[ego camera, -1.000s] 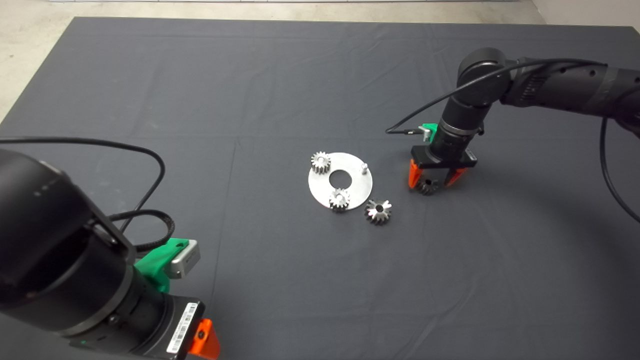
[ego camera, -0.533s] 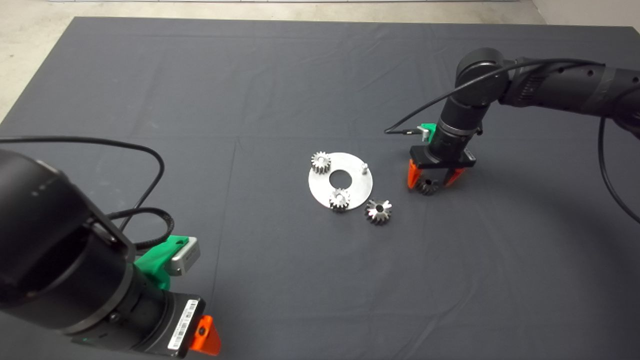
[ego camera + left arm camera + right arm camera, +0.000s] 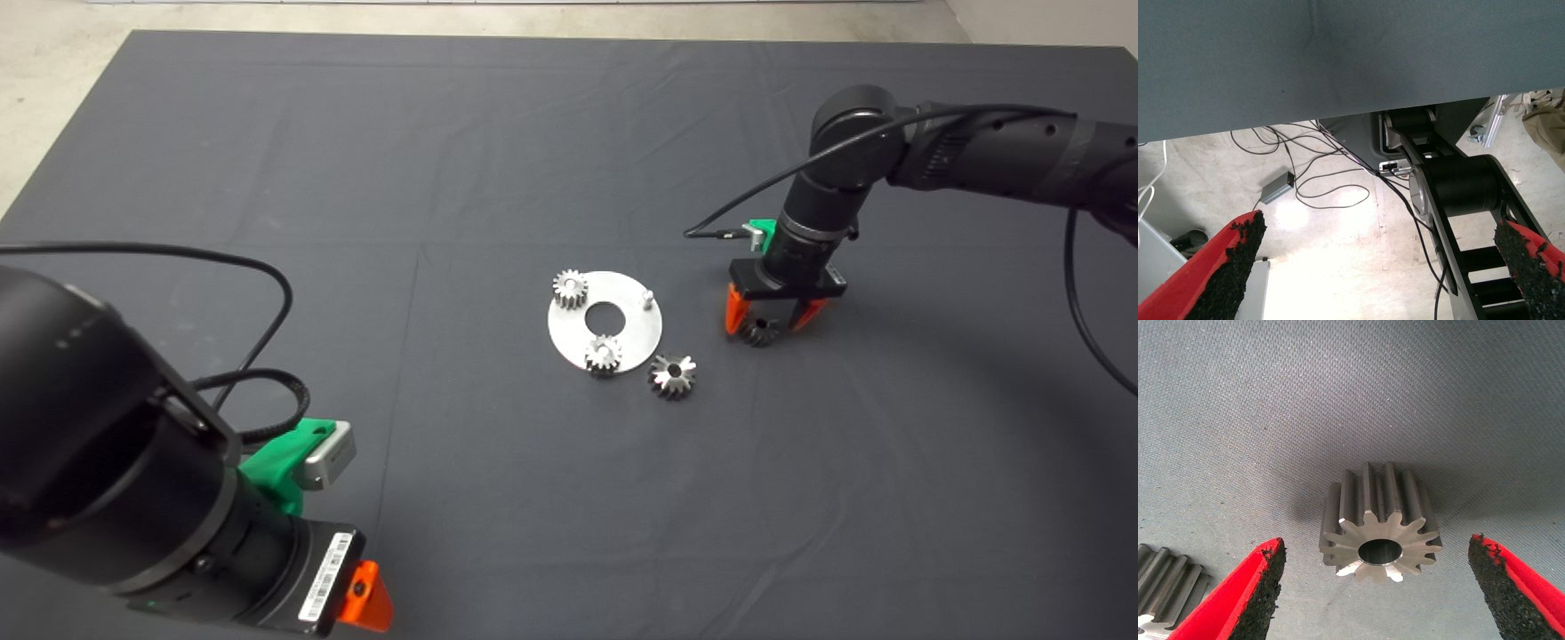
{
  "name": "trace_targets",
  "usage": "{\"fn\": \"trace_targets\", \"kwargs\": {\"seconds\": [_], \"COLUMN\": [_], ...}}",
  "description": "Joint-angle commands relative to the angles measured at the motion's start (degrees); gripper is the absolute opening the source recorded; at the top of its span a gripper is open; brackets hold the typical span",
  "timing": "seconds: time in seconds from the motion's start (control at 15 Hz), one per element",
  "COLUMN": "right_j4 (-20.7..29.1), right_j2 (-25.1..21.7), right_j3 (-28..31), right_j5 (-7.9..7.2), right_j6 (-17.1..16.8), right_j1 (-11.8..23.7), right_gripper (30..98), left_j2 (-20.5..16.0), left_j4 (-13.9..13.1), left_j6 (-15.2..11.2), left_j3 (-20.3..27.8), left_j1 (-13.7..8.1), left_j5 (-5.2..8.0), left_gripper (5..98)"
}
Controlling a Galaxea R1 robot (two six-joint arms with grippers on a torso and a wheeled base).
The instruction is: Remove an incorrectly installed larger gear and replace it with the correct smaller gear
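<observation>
The smaller gear [image 3: 762,332], dark grey, stands on the mat to the right of the round silver plate [image 3: 622,342]. My right gripper [image 3: 770,322] is low over it and open, one red finger on each side. In the right wrist view the smaller gear [image 3: 1379,527] sits between the pads [image 3: 1255,593] with wide gaps, untouched. The larger gear [image 3: 672,375], shiny with flaring teeth, lies on the mat just off the plate's near right edge; its edge [image 3: 1165,597] shows in the right wrist view. My left gripper [image 3: 1378,267] waits open at the lower left.
Two small pale gears [image 3: 570,289] [image 3: 604,354] sit on the plate, which also has a centre hole and a bare upright peg [image 3: 648,298] on its right side. The left wrist view shows the mat's edge, floor cables and the robot's base.
The right arm has edged very slightly toward the plate. The smaller gear between its fingers has not moved. The left gripper has shifted a touch.
</observation>
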Motion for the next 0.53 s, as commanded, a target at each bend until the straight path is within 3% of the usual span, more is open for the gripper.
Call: {"fn": "trace_targets", "kwargs": {"seconds": [0.0, 0.47], "right_j4": [-2.24, -2.33], "right_j2": [-0.13, -0.12], "right_j3": [-0.04, 0.04], "right_j5": [-7.40, -7.40], "right_j6": [-0.34, -0.28], "right_j1": [1.07, 0.63], "right_gripper": [72.7, 72.7], "left_j2": [-0.22, -0.22], "left_j4": [0.32, 0.32], "left_j6": [0.18, 0.18], "left_j3": [0.17, 0.17], "left_j1": [-0.61, -0.61], "left_j5": [0.33, 0.33], "left_gripper": [88.3, 88.3]}}
